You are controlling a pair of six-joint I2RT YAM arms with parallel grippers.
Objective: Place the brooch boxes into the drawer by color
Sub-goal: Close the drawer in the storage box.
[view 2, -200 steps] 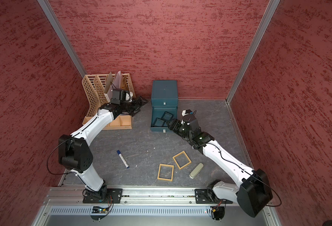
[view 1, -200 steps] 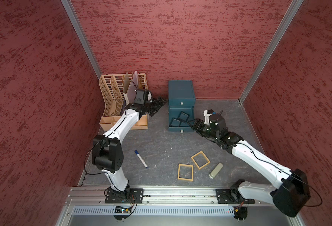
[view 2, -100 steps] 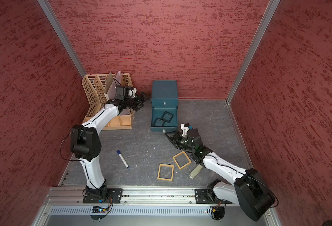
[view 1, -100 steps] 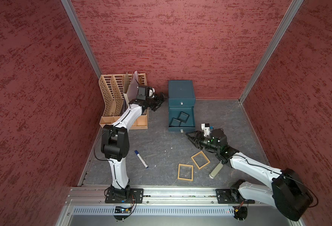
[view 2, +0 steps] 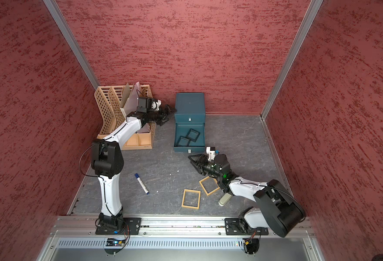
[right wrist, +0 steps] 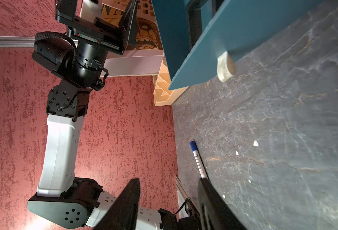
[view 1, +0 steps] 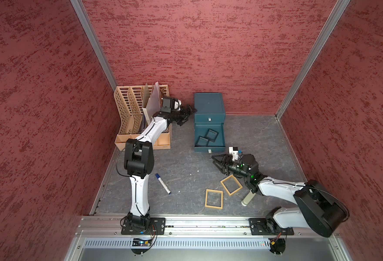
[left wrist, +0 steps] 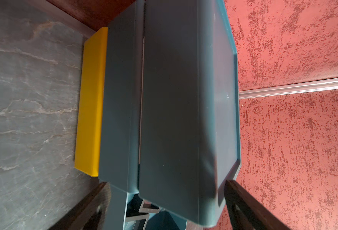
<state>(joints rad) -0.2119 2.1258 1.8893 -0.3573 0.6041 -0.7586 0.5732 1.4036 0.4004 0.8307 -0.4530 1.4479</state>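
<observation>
While the drawer (view 1: pixel 209 106) at twelve o'clock stands pulled open, the left gripper (view 1: pixel 187 116), spread, has swung to its nine o'clock flank and the right gripper (view 1: pixel 216 163), spread and empty, has backed toward five o'clock. Two tan brooch boxes (view 1: pixel 231 184) wait there; the black brooch boxes (view 1: pixel 212 134) lie inside, so black seems finished.

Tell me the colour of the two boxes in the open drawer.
Black; the boxes show best in a top view.

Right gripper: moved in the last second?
Yes. The right gripper has pulled back from the open drawer toward the tan frames, now clear of its front.
</observation>
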